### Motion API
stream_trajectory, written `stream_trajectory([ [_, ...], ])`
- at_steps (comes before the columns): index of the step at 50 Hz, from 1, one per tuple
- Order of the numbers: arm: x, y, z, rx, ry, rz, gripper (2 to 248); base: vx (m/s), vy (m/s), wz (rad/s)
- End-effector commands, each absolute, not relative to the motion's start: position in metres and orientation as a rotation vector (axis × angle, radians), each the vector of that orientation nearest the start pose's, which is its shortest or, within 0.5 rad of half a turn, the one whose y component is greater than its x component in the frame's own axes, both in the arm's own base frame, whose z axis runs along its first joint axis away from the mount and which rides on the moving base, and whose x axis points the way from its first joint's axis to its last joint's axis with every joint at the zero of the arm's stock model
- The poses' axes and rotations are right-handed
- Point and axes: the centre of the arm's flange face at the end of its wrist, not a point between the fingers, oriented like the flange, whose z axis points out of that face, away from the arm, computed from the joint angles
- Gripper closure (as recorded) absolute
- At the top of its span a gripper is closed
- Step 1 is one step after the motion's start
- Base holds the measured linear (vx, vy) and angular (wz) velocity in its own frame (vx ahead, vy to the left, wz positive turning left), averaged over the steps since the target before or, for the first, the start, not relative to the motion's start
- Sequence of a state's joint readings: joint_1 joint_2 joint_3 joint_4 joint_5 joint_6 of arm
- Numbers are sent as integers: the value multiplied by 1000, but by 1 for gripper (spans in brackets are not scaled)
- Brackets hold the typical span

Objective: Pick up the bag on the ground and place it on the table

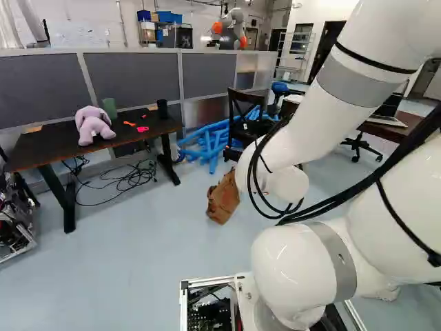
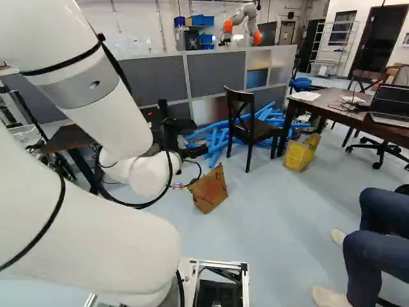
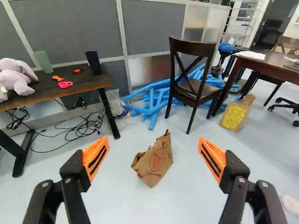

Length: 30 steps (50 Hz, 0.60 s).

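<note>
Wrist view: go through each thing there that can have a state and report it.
Hand: open, fingers wide apart, not touching the bag
Brown bag: on the floor, tilted, crumpled; cannot tell if its mouth is open
Yellow-marked bag: standing on the floor
Chair: upright, unoccupied
Blue tubes: heaped
Cables: tangled
Black cup: upright
Plush toy: slumped
</note>
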<state>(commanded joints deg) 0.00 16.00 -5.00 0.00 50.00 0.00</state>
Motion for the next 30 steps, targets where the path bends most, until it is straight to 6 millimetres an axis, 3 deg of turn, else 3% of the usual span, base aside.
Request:
stream_trajectory([
  [30,270,0,366,-2558,0,-1824,3,106,-100,31],
])
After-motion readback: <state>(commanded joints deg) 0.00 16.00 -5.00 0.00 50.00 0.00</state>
